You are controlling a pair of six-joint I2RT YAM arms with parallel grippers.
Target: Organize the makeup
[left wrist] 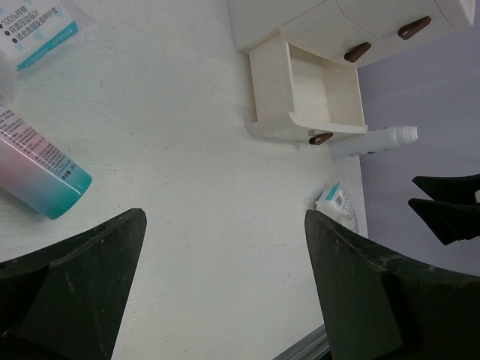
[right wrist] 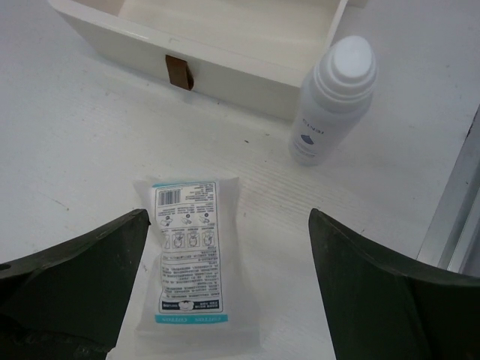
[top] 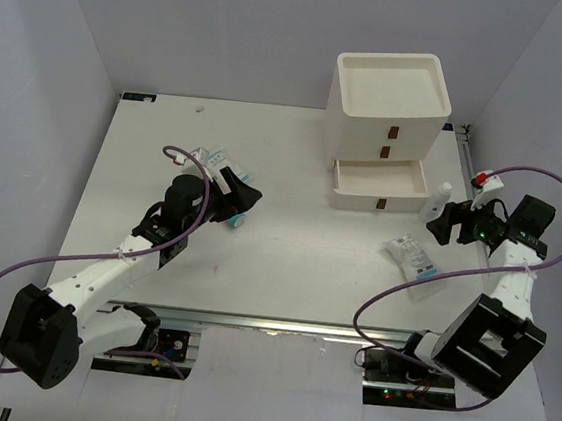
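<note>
Left fingers: You had the left gripper (left wrist: 225,221) spread wide. Its two dark fingers (left wrist: 75,289) stood well apart with only bare tabletop between them, gripping nothing.
Right fingers: Your right gripper (right wrist: 229,217) was spread just as wide and clamped on nothing as it hovered well above the table (top: 286,261).
Between the right fingers: The printed packet (right wrist: 191,262) lay flat on the table, barcode end toward the drawer. In the wrist view it sat nearer the left-hand finger and touched neither.
Ahead of the right gripper: A white bottle (right wrist: 330,101) stood upright just beside the front right corner of the open drawer (right wrist: 217,34). You could not tell whether the two touched.
Beside the left gripper: The pink tube (left wrist: 37,176) lay on its side, with its teal cap pointing toward your fingers. The top view showed it close beside the gripper.
Beyond the tube: A second packet (left wrist: 41,30), printed in blue and white, lay flat on the table past the tube.
Drawer box: The white three-drawer box (top: 388,101) with brown handles stood at the back of the table. Its bottom drawer was pulled out toward you.
Arms: Your left arm reached over the table's left middle and your right arm along its right edge, with the two grippers well apart.
</note>
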